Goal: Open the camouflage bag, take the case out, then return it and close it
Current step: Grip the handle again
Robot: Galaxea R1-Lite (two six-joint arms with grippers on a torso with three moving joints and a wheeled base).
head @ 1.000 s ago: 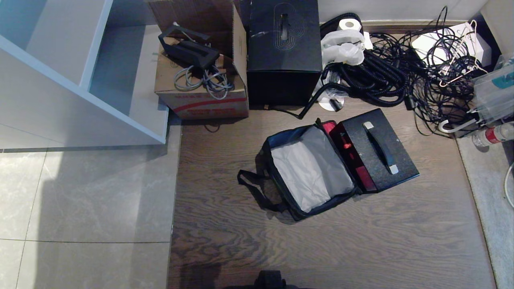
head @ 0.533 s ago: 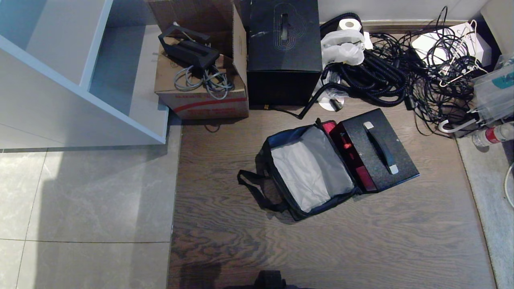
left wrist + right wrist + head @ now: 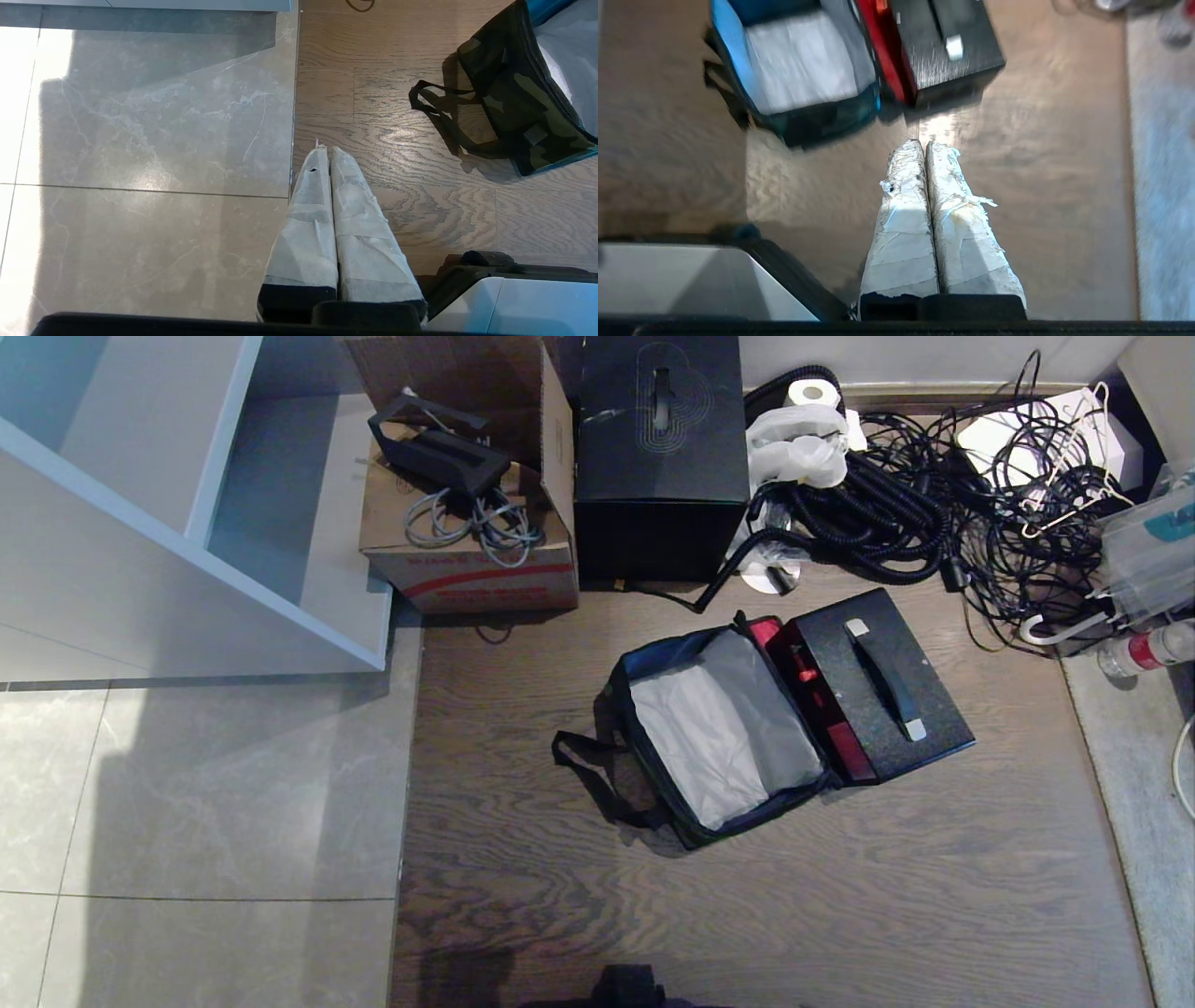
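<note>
Right wrist view: right gripper (image 3: 925, 145), fingers pressed together, above wood floor (image 3: 1041, 186); open camouflage bag (image 3: 803, 70) lies ahead, apart.

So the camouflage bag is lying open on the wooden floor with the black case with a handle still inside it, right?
Not quite. The open camouflage bag does lie on the wooden floor, but the head view shows only silver lining inside; the black case with a handle sits outside, right beside the bag.
</note>
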